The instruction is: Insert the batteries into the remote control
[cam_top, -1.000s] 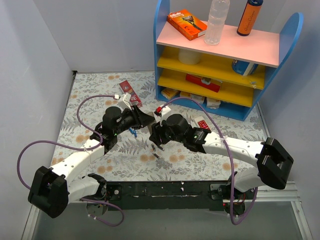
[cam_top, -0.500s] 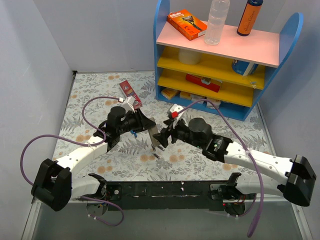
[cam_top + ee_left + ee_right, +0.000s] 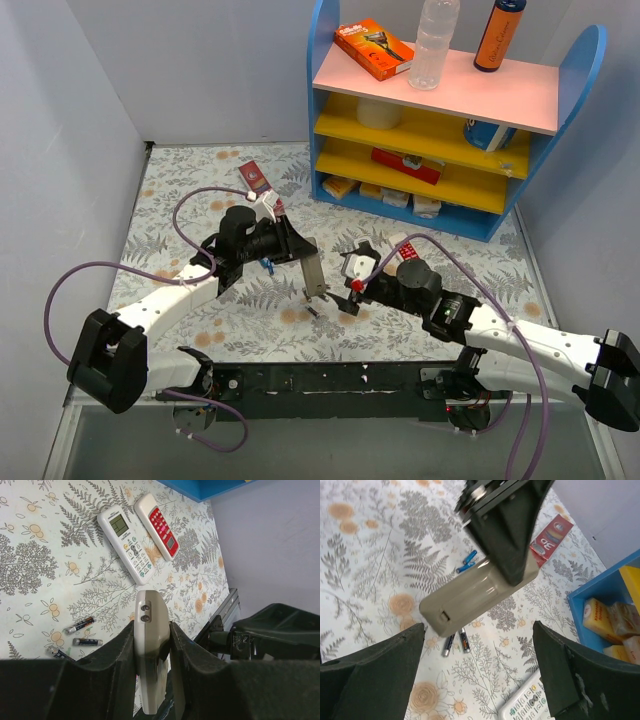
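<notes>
**Table** (image 3: 160, 170), covered by a cloth printed with leaves and flowers. The following are carried directly on it:

- Three thin dark batteries with metal ends (image 3: 87, 642), scattered just below and to one side of the left gripper (image 3: 152, 630).
- A slim white remote control with a greenish screen (image 3: 125, 545) and a red-faced remote (image 3: 159, 526), set side by side well beyond that gripper's fingertips.
- Two small blue batteries (image 3: 469, 557), found under the gripper.
- A flat red packet (image 3: 551, 539), placed just beside the gripper.
- A blue shelf unit with yellow shelves (image 3: 590, 60), stood farthest off.

a cloth printed with grey ferns and orange blossoms (image 3: 180, 180) covers the table under both grippers. beyond the right gripper (image 3: 350, 285) stands a blue shelf unit (image 3: 322, 120) with a pink top and yellow shelves. plain pale grey walls (image 3: 200, 70) rise beyond and left of the left gripper (image 3: 303, 252). the light is even.
</notes>
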Controlling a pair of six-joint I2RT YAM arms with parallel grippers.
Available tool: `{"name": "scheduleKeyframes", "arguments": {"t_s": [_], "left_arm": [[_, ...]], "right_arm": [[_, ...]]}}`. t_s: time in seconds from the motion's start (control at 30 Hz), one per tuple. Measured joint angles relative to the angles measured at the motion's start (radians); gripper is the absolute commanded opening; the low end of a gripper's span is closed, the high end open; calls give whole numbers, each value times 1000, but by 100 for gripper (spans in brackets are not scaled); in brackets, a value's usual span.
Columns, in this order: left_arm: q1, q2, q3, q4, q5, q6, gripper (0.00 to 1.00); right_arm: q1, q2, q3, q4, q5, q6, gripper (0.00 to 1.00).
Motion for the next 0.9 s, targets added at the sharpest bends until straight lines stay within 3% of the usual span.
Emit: {"name": "scheduleKeyframes", "arguments": {"t_s": [0.33,0.9], "left_arm": [[0,0,43,-46,22,12,0],[0,18,56,-63,49,6,0]], "right_arm": [[0,28,-70,83,-80,-172,82],[0,131,-68,157,-106,-200,64]]}}
